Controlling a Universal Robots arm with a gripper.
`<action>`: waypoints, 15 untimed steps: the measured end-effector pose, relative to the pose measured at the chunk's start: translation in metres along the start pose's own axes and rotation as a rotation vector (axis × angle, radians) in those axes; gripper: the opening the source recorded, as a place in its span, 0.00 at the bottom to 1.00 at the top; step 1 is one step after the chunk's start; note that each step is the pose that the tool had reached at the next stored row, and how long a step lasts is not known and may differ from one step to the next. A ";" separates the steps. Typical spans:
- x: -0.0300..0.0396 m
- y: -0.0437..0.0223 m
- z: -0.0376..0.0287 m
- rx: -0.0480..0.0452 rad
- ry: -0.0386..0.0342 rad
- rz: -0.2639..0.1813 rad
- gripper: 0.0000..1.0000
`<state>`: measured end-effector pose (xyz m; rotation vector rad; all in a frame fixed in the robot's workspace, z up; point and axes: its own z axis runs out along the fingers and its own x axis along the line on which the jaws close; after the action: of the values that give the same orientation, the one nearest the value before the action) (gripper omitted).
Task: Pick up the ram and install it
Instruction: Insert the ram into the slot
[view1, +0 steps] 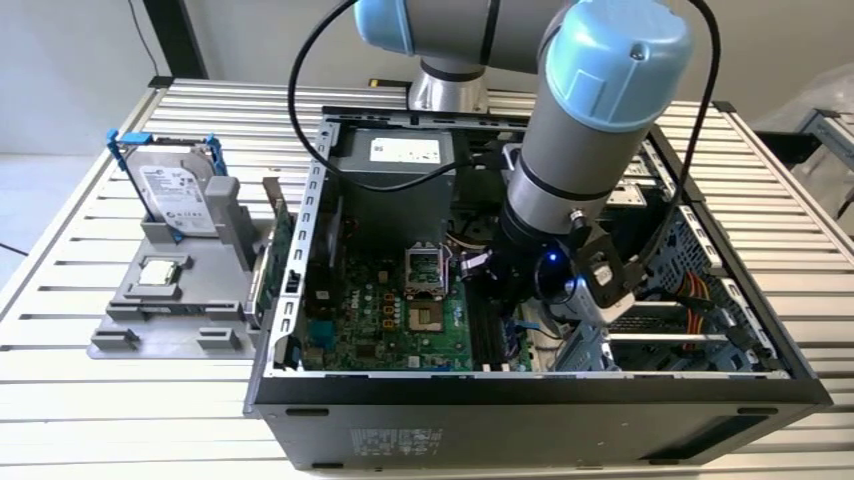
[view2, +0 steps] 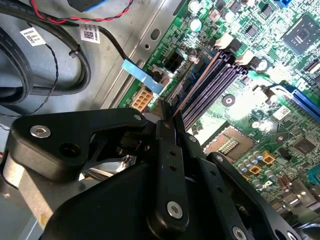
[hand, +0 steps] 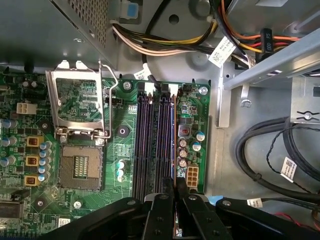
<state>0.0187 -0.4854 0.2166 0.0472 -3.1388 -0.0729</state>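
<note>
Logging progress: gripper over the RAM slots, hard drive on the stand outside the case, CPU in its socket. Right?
No. The first wrist view shows the socket empty; the exterior view shows the CPU on the stand, along with the hard drive. The gripper is over the RAM slots.

Slatted metal bench against a pale wall

The table (view1: 120, 400) is built of silvery aluminium rails, brightly and evenly lit. Behind it runs a plain whitish wall (view1: 67, 60) with a dark upright post (view1: 178, 40) and a thin hanging cable (view1: 139, 35).
</note>
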 end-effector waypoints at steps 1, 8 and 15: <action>0.0000 0.0000 0.0002 0.0000 -0.0001 0.002 0.00; 0.0000 -0.0001 0.0023 0.0000 -0.0005 0.011 0.00; 0.0000 0.0001 0.0032 0.0001 -0.0008 0.017 0.00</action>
<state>0.0187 -0.4852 0.2134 0.0200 -3.1395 -0.0728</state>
